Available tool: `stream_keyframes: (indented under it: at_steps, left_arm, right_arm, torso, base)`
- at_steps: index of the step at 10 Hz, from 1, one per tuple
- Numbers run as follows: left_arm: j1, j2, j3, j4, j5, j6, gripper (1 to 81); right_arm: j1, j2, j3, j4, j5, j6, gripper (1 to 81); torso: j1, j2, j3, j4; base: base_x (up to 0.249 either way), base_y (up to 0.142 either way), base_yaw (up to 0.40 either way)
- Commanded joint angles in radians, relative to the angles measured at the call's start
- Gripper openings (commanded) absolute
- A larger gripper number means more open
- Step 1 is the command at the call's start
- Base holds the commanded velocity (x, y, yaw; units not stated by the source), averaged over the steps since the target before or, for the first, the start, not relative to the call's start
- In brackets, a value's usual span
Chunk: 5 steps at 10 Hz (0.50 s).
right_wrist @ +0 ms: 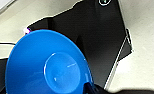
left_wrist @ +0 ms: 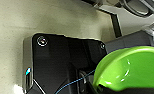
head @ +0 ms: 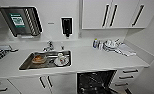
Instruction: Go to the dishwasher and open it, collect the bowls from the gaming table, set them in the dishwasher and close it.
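Note:
The dishwasher stands open under the white counter, right of the sink, its dark interior and wire rack in view. In the left wrist view the lime green bowl sits large and close, tilted, with my left gripper shut on its rim. The bright blue bowl shows in the right wrist view, its inside facing the camera, and my right gripper is shut on its lower edge. The gaming table is out of view.
A steel sink left of the dishwasher holds a plate with food remains and a white cup. Stacked dishes and a cloth lie on the counter at right. Drawers flank the dishwasher, and wall cabinets hang above.

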Motion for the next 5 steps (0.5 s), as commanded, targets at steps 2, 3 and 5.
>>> stream_keyframes:
  at_steps: [2, 3, 5]
  left_arm:
    - [-0.103, -0.154, -0.016, 0.102, -0.206, -0.181, 1.0]
    - [-0.143, -0.192, -0.016, 0.111, -0.245, -0.223, 1.0]
    - [-0.235, -0.232, -0.016, 0.165, -0.266, -0.324, 1.0]
  right_arm:
    - [0.072, -0.115, 0.070, -0.003, -0.039, 0.078, 1.0]
    - [0.086, -0.138, 0.079, -0.003, -0.039, 0.098, 1.0]
    - [0.103, -0.164, 0.090, -0.003, -0.039, 0.124, 1.0]
  torso:
    - [0.000, 0.000, 0.001, 0.000]
    - [0.000, 0.000, 0.000, 0.000]
    - [0.000, 0.000, 0.000, 0.000]
  base:
    - [0.000, 0.000, 0.000]
    - [0.000, 0.000, 0.000]
    - [0.000, 0.000, 0.000]
